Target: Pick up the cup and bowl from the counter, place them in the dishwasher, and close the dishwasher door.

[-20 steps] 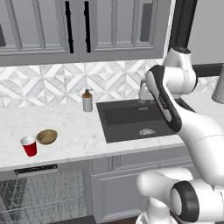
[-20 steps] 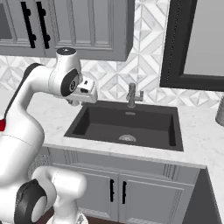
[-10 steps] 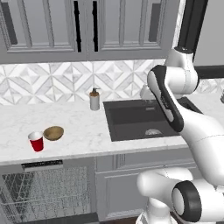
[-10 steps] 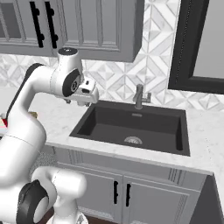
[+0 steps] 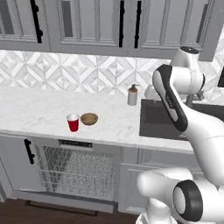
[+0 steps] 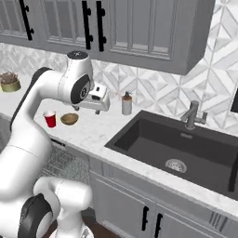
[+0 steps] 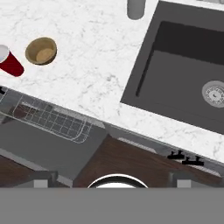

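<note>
The red cup (image 5: 73, 123) stands on the white counter (image 5: 35, 114), with the tan bowl (image 5: 89, 118) just to its right. Both sit above the dishwasher (image 5: 74, 168), whose door (image 7: 48, 151) hangs open and whose wire rack (image 7: 52, 120) is pulled out. In the right base view the cup (image 6: 49, 119) and bowl (image 6: 69, 119) lie left of my gripper (image 6: 95, 108), which hovers high above the counter and well apart from them. In the hand view the gripper (image 7: 113, 178) is open and empty, with the cup (image 7: 9, 63) and bowl (image 7: 41, 50) at the upper left.
A grey soap dispenser (image 5: 132, 95) stands at the back beside the dark sink (image 6: 181, 148), which has a faucet (image 6: 193, 116). A small potted plant (image 6: 9, 82) sits far left on the counter. Wall cabinets hang overhead.
The whole scene has slid to the right in both base views, so the base has turned left. Cup and bowl keep their places on the counter.
</note>
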Available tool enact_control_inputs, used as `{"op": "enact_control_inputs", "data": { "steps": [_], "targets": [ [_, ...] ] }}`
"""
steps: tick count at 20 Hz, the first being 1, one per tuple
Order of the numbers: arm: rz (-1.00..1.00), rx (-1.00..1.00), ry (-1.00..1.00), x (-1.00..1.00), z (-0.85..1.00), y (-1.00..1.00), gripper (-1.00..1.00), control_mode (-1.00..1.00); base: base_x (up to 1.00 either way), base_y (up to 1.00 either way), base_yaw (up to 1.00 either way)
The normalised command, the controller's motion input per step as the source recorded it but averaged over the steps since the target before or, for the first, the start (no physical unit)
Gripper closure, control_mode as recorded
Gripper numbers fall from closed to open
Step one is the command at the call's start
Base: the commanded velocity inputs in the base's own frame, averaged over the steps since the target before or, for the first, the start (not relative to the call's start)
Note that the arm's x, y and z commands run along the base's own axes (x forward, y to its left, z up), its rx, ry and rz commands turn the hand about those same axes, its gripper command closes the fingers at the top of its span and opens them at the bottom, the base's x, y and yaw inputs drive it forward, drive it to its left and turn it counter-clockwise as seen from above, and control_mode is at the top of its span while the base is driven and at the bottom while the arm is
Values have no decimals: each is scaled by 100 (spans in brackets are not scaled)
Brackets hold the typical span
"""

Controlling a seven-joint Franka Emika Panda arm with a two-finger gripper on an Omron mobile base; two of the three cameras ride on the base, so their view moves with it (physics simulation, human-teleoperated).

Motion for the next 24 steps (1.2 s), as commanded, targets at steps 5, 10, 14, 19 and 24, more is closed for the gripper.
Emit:
{"op": "enact_control_inputs", "data": {
  "steps": [5, 10, 14, 19, 24],
  "targets": [
    [0, 0, 0, 0, 0, 0, -100, 100, -14, 0, 63],
    [0, 0, 0, 0, 0, 0, -100, 100, -10, -7, 58],
    [0, 0, 0, 0, 0, 0, -100, 100, -6, -23, 47],
    [0, 0, 0, 0, 0, 0, -100, 100, -16, -39, 19],
    [0, 0, 0, 0, 0, 0, -100, 100, -10, -14, 9]
  ]
}}
